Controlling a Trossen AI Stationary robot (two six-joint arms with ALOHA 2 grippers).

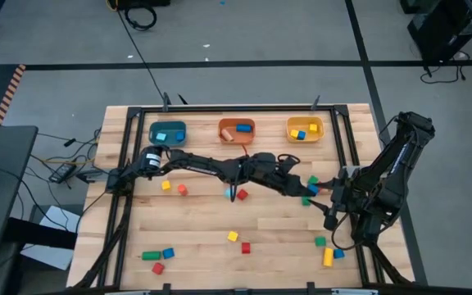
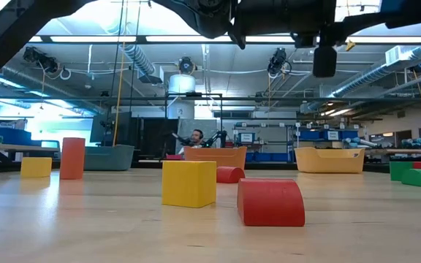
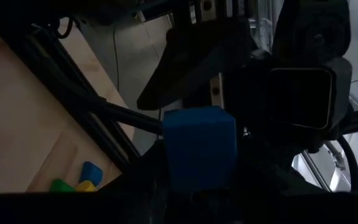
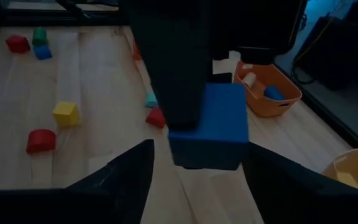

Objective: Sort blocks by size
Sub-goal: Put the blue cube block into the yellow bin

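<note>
Near edge first: a yellow cube (image 1: 233, 236) and a red half-round block (image 1: 246, 247) sit at six o'clock, loose blocks (image 1: 156, 256) lie at seven, and a yellow bar (image 1: 328, 256) lies at five. All of them wait unsorted.

Now the action, out at three o'clock from the table's centre. The left gripper (image 3: 197, 183) is reaching right across the table, fingers clamped on a blue cube (image 3: 199, 146) and holding it clear of the wood. The right gripper (image 4: 197, 177) faces it, fingers spread wide to either side of that cube. Whether they touch it, I cannot tell. This looks like a mid-air handover, probably because the right arm reaches the far-right bin better.

Far edge, twelve o'clock: the teal bin (image 1: 168, 124), the orange bin (image 1: 237, 122) and the yellow bin (image 1: 305, 120), each already holding blocks.
</note>
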